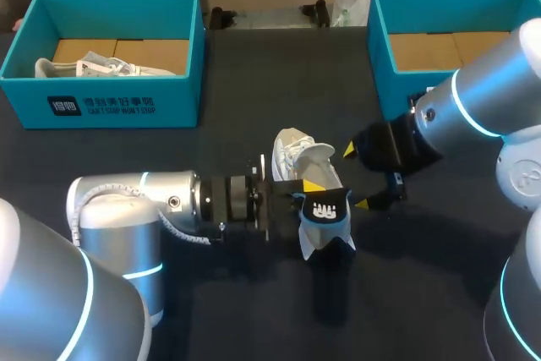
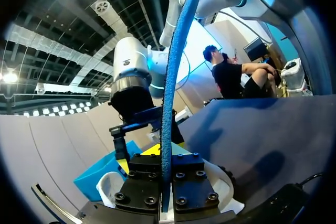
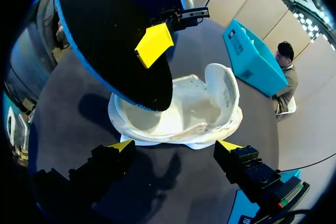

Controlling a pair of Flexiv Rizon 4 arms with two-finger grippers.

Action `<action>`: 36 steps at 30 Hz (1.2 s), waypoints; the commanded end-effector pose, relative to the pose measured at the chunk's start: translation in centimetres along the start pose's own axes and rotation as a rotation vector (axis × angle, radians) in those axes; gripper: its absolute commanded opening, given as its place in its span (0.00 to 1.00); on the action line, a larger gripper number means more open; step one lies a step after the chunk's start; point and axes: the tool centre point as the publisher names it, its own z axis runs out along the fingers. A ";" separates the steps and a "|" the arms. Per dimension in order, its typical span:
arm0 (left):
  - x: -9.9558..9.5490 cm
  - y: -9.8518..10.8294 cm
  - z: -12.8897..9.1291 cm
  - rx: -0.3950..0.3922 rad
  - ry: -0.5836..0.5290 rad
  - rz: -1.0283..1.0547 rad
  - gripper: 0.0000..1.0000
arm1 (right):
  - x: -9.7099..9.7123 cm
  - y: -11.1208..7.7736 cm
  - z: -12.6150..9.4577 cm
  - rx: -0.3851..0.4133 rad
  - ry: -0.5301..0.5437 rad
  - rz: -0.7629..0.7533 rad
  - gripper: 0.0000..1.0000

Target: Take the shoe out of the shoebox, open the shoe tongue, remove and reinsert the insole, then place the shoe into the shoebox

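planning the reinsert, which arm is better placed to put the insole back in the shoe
Left, likely: left hand is shut on the insole, close to the white shoe; right hand is open by the shoe.

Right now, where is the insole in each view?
Head view: insole at centre, clamped by the left gripper, on the white shoe's near side.
Left wrist view: insole edge-on, a blue strip rising between its own fingers.
Right wrist view: insole's dark underside, tilted above the shoe.
Shared landmark: the white shoe.
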 end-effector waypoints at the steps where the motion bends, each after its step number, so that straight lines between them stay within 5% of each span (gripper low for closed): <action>1: 0.2 0.7 0.6 -0.001 0.006 -0.005 0.00 | 0.0 0.1 0.2 0.002 -0.002 0.000 1.00; 36: 0.6 8.1 1.9 -0.096 0.052 0.034 0.00 | 0.0 0.1 0.2 0.002 -0.002 0.000 1.00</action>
